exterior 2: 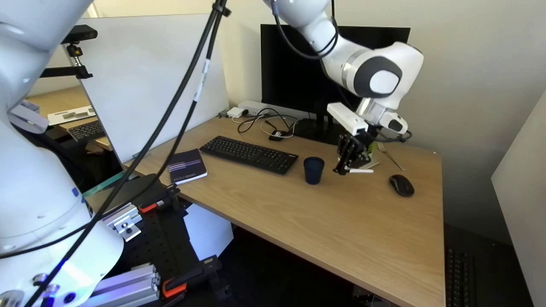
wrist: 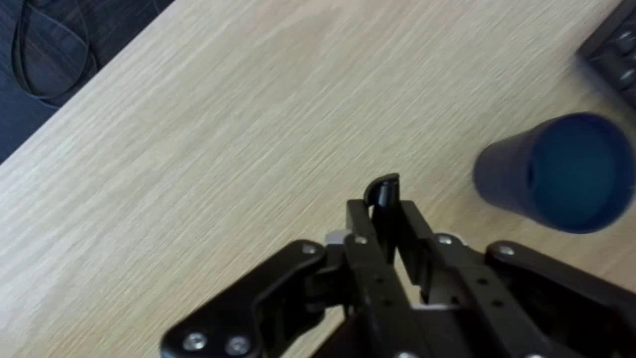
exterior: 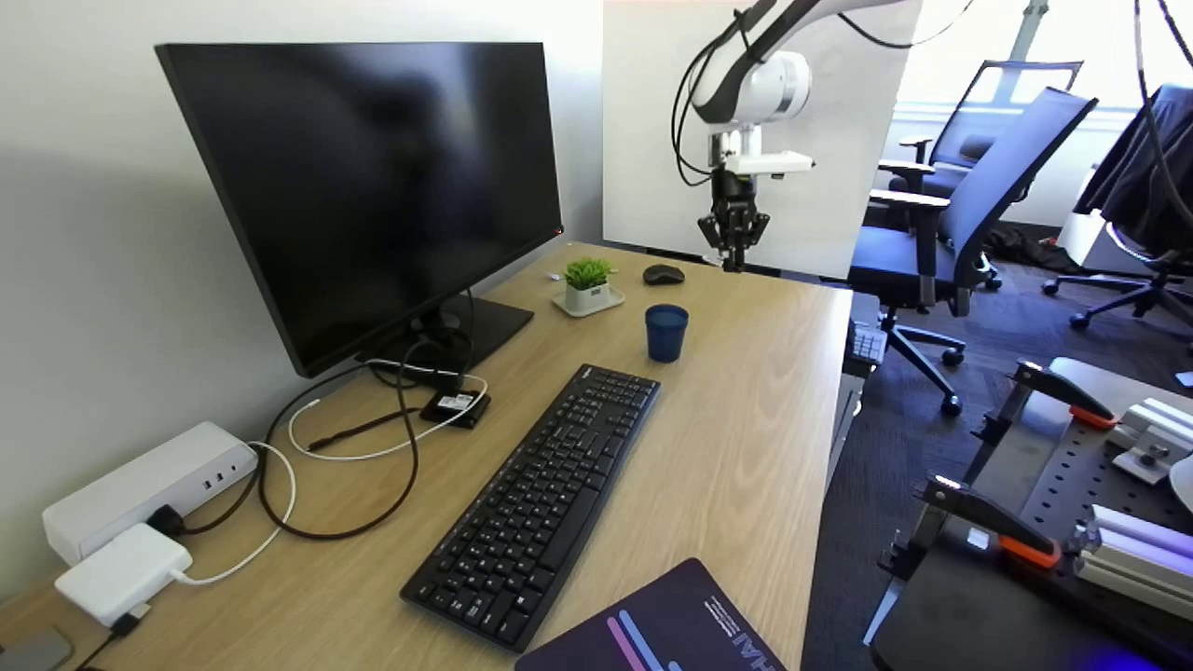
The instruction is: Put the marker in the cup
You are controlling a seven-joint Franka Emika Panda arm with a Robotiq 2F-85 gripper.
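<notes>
The marker's black cap (wrist: 385,191) sticks out between my fingertips in the wrist view. Its white body shows level beside the fingers in an exterior view (exterior 2: 360,171). My gripper (wrist: 382,214) is shut on the marker and holds it above the table; it shows in both exterior views (exterior: 734,253) (exterior 2: 341,167). The dark blue cup (exterior: 665,335) stands upright on the table, also seen in an exterior view (exterior 2: 313,171). In the wrist view the cup (wrist: 504,174) is right of my fingertips, apart from them, with its opening visible.
A black keyboard (exterior: 545,494) lies near the cup. A black mouse (exterior 2: 402,185), a potted plant (exterior: 588,287) and a monitor (exterior: 373,186) are on the table. A dark notebook (exterior 2: 186,165) and several cables (exterior: 410,447) lie farther off. The table edge (wrist: 84,84) shows in the wrist view.
</notes>
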